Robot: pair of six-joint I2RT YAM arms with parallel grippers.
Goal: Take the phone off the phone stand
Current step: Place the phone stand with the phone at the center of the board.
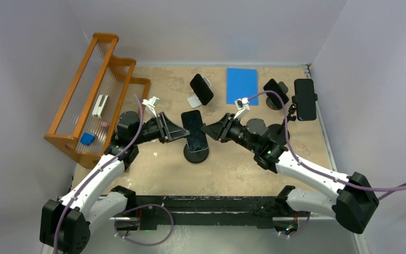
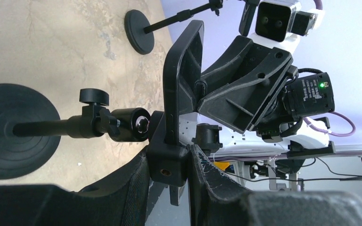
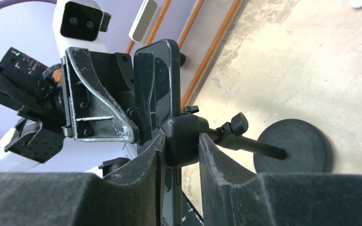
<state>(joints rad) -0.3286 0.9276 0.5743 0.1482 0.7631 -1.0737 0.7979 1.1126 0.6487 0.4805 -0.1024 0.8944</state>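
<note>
The phone, black with its screen up, sits in the clamp of the phone stand at mid-table. My left gripper is at its left side and my right gripper at its right. In the left wrist view my left gripper is shut on the stand's black clamp block. In the right wrist view the phone stands edge-on, and my right gripper is shut on the stand's black clamp block.
Behind stand other phones on stands and a blue mat. An orange wooden rack fills the left side. A round black base lies under my right arm.
</note>
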